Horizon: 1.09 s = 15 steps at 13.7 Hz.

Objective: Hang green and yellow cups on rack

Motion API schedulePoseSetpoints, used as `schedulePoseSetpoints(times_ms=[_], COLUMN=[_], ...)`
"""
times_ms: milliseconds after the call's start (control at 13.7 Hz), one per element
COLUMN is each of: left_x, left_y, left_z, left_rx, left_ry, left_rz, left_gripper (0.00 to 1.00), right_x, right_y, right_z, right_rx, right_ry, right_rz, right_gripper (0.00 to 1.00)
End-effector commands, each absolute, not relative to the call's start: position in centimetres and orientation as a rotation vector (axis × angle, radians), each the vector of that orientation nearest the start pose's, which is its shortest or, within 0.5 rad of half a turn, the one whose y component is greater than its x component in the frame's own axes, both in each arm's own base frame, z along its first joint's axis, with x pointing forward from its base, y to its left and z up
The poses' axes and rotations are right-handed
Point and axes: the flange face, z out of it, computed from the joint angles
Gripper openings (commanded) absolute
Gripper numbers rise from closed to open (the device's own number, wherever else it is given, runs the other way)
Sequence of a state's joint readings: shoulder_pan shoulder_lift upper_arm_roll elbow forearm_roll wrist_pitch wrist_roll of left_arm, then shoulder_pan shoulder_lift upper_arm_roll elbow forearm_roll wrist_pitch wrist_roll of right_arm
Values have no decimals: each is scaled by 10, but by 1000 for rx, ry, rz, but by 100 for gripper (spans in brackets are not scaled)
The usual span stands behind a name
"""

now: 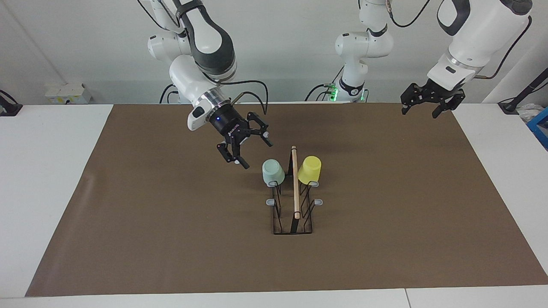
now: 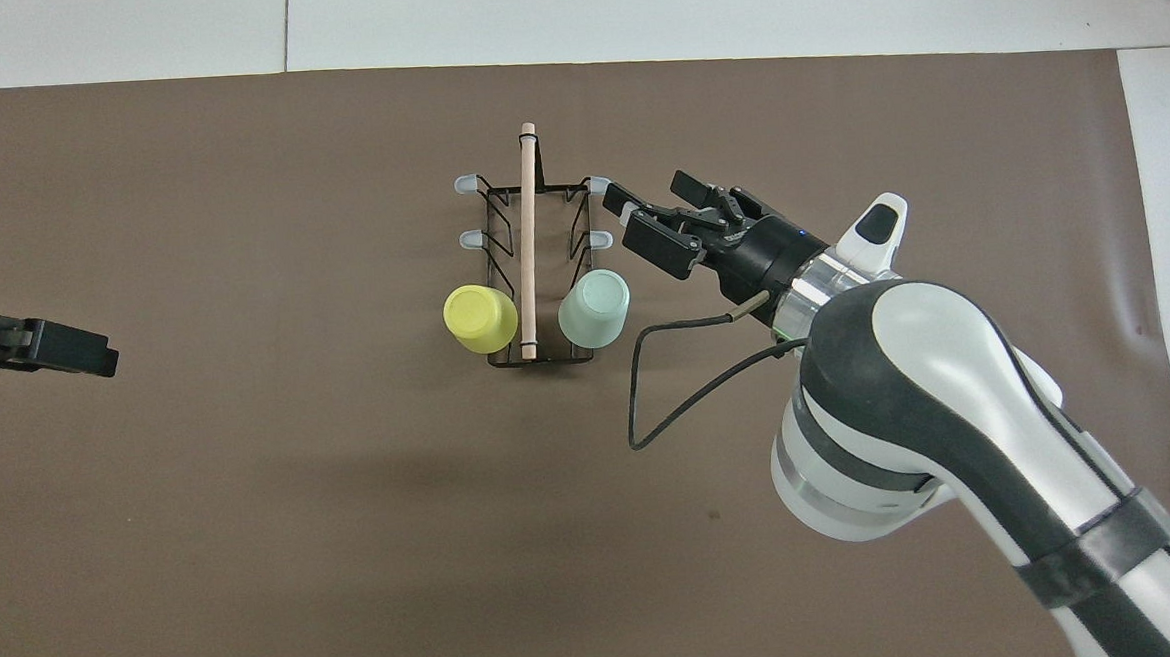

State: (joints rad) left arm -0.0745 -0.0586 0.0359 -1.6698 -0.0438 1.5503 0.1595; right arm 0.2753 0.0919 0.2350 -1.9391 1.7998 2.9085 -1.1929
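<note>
Rack (image 1: 293,205) sits mid-mat on the table (image 1: 51,171), wooden rod (image 1: 295,182) along its top, running away from the robots. Using the rack as reference for everything below.

Green cup (image 1: 272,172): upside down on the rack peg nearest the robots, on the side toward the right arm's end. Yellow cup (image 1: 310,170): upside down on the matching peg, on the side toward the left arm's end. Rod runs between them. Both cups hung, neither touched by a tool. Four grey-tipped pegs farther from the robots are bare.

Right tool (image 1: 247,146): fingers spread, nothing in them, up in the air over the brown mat (image 1: 171,239) just beside the rack's green-cup side, angled toward it. Clear of the green cup.

Left tool (image 1: 425,105): fingers spread, holding nothing, raised over the mat edge well apart from the rack at the left arm's end. In the overhead view only its tip (image 2: 65,345) shows. That arm is waiting.
</note>
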Motion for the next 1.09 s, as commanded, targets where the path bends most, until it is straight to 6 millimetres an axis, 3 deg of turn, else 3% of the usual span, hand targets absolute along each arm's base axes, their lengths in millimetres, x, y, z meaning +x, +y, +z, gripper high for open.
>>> schedulePoseSetpoints(times_ms=[0, 291, 437, 655, 800, 1019], left_x=[522, 522, 522, 523, 523, 523], left_y=[-23, -25, -25, -24, -24, -24], left_z=[609, 609, 610, 610, 610, 610], left_rx=[-3153, -3152, -3152, -3153, -3153, -3153], left_ry=[301, 301, 301, 296, 296, 296], left_rz=[110, 105, 100, 90, 90, 90], left_gripper=[100, 100, 100, 100, 100, 100], right_x=[555, 564, 580, 591, 592, 586], right_y=[235, 233, 213, 192, 180, 145], right_z=[478, 489, 507, 519, 523, 529], right_rx=[-2138, -2143, -2173, -2263, -2309, -2416], right_ry=[-86, -145, -175, -267, -297, -382], right_rz=[-1046, -1006, -960, -851, -777, -604], right_gripper=[100, 100, 100, 100, 100, 100])
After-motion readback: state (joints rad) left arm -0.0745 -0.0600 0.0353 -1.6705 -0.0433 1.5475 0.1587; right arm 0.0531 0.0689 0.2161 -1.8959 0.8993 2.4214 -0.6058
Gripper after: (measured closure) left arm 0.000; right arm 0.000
